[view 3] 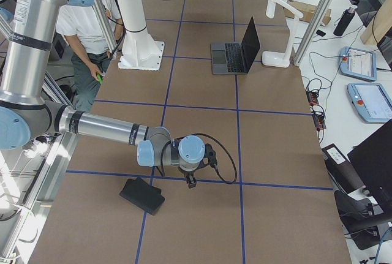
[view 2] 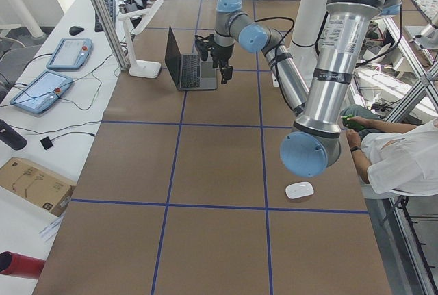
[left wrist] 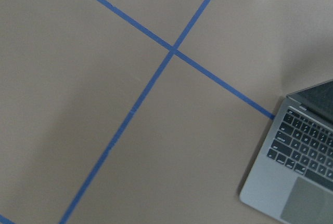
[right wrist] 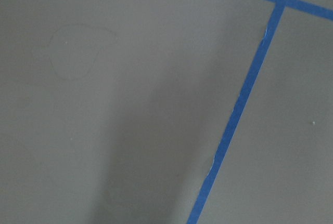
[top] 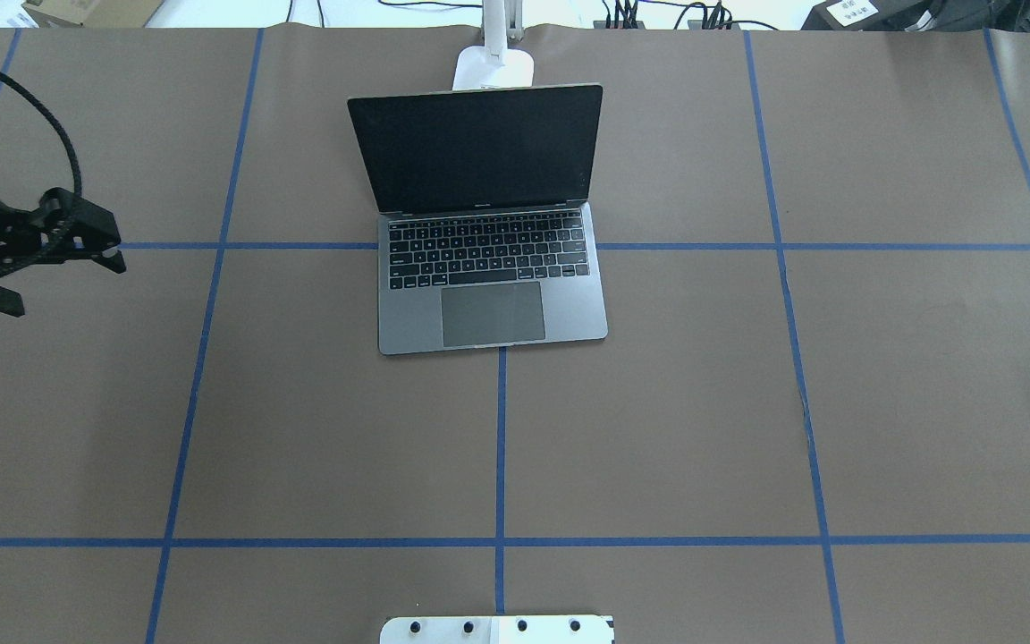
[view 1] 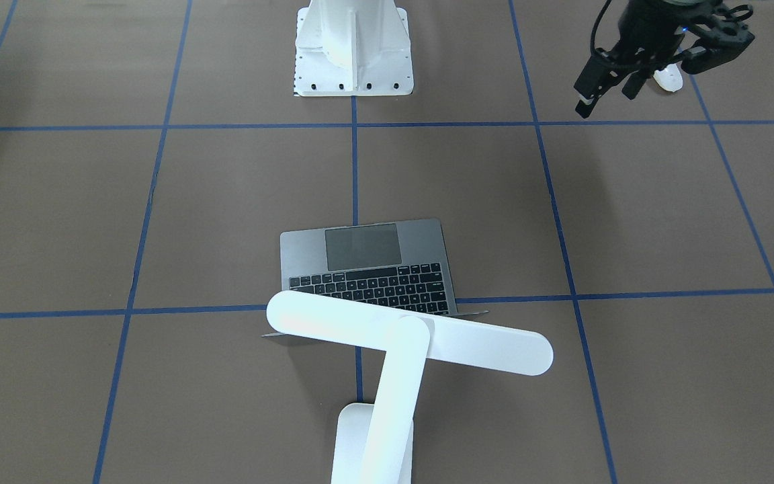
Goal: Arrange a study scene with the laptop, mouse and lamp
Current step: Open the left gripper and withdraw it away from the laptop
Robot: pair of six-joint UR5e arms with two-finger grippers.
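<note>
Left tool (view 1: 607,99) hangs released near the glossy white mouse (view 2: 299,190); we judge it light, slippery, best pinched across its sides. Right tool (view 3: 191,181): open, empty.

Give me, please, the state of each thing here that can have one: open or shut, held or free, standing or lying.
laptop, open, screen dark, untouched.
lamp, upright behind the laptop, untouched; lit or not cannot tell.
mouse, lying free on the table.
left gripper, open, empty, above the table.
right gripper, open.
</note>
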